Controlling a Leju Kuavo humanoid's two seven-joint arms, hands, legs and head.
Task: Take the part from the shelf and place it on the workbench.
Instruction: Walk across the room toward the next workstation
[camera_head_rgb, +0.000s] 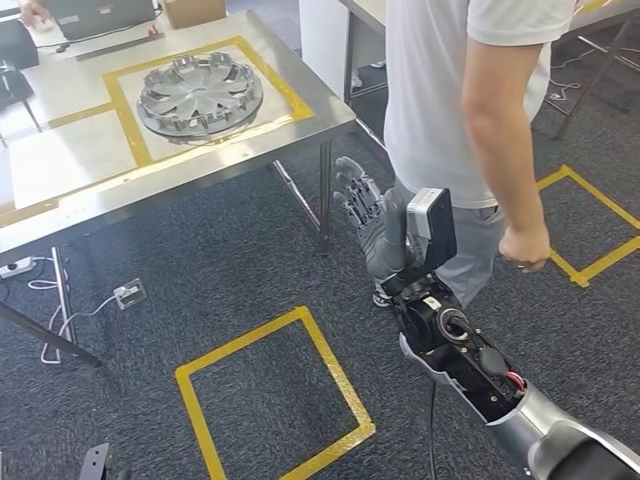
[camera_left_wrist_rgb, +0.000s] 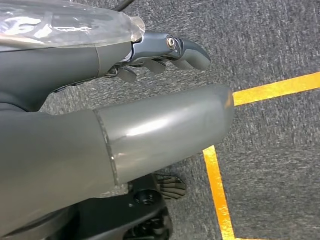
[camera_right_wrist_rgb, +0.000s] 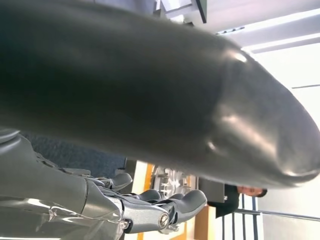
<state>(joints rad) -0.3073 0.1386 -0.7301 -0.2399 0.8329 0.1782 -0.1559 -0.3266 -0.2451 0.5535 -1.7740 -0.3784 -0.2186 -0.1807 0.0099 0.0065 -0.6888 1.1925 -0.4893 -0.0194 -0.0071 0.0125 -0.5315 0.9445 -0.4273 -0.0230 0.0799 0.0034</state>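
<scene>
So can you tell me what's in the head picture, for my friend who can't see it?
The robot's right hand is raised over dark carpet with its fingers spread, holding nothing. A silver hubcap lies on a metal table inside yellow tape, and a person in a white shirt stands close beside the arm.

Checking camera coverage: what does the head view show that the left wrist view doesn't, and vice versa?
Head view only: the wheel cover lying on the workbench inside a yellow outline, the right hand raised with fingers spread and holding nothing, and a person standing close beside it.

Left wrist view only: the left hand, holding nothing, hanging above the floor.

Both: dark grey carpet with yellow tape lines.
</scene>
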